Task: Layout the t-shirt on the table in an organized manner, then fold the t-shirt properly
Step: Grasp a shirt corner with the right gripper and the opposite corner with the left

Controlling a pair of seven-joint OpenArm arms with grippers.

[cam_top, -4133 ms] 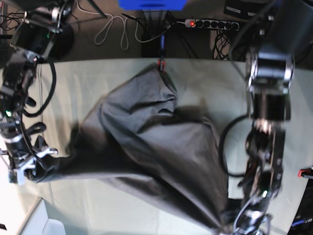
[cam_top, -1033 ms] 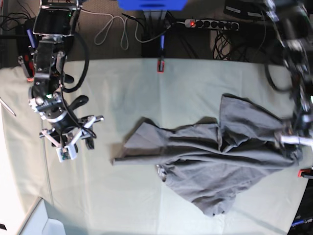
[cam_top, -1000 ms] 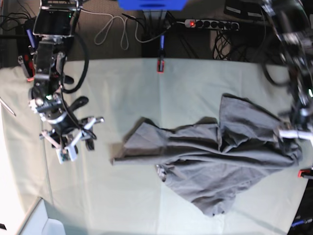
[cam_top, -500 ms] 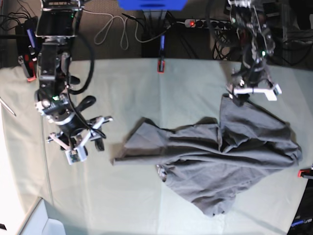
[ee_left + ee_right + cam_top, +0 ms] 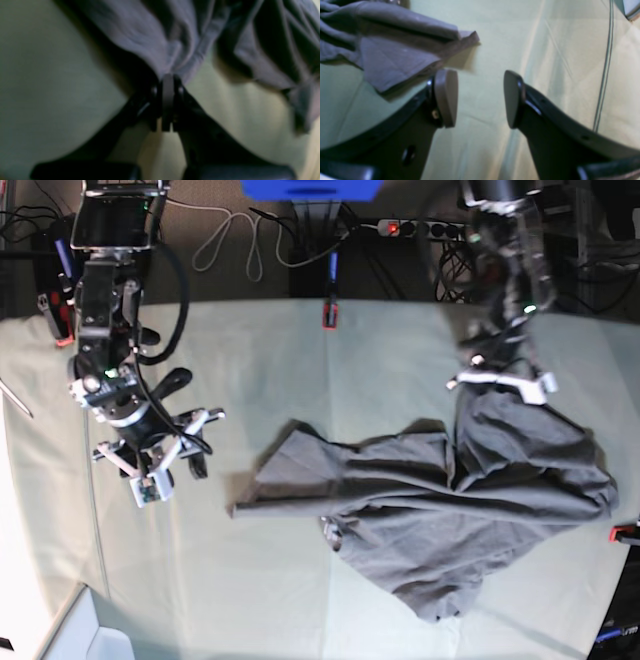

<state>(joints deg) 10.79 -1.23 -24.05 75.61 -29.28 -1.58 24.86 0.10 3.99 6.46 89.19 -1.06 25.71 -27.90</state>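
Left gripper [image 5: 167,82]: jaws pressed together on t-shirt [image 5: 150,45] fabric. Right gripper [image 5: 480,100]: jaws parted, nothing between, pointing five o'clock

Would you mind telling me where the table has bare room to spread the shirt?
Bare table between the right hand and the shirt, and along the near edge. Crowded on the left hand side, where it pinches the shirt.

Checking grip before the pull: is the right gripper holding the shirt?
No: the right gripper is open, with only table between its pads; the shirt lies beside it.
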